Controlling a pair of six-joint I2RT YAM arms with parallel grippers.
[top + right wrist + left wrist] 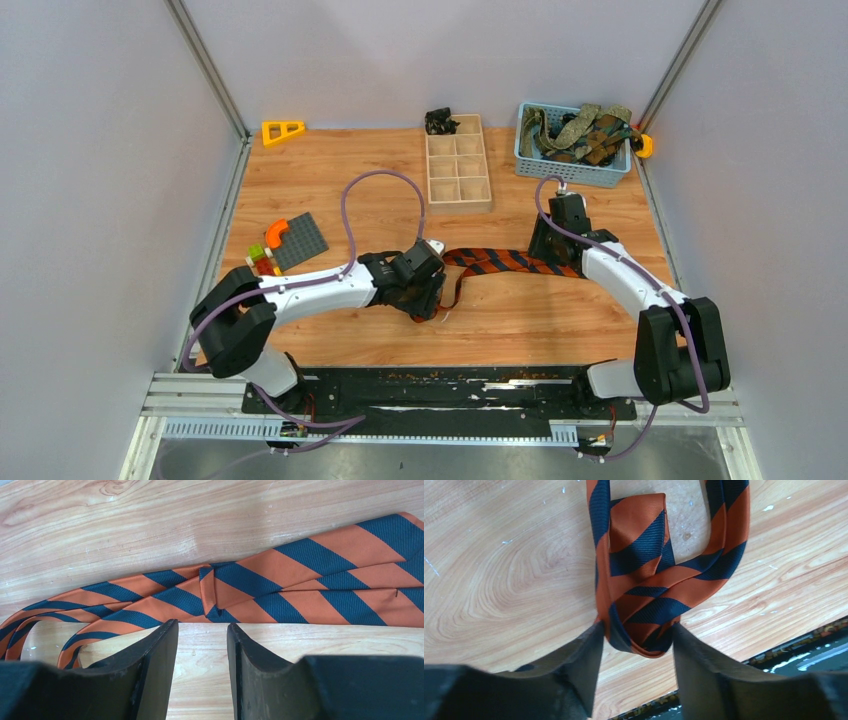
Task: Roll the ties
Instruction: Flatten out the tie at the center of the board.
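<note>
An orange and navy striped tie (510, 263) lies across the middle of the wooden table. My left gripper (428, 292) is closing on its folded, looped end (644, 615); the fingers (584, 655) press both sides of the bundle just above the table (499, 580). My right gripper (550, 245) hovers at the tie's wider part. In the right wrist view it (202, 625) is open and empty, with bare wood between the fingers and the flat tie (280, 587) just beyond the tips. Olive-green and brown ties (582, 130) are piled in a blue basket (570, 172).
A wooden divided box (458, 168) stands at the back centre with a dark bundle (440, 121) at its back left corner. A grey baseplate (300, 240) with coloured bricks lies at the left. A yellow triangle (283, 131) is at the back left. The table's near edge (804, 640) is close to the left gripper.
</note>
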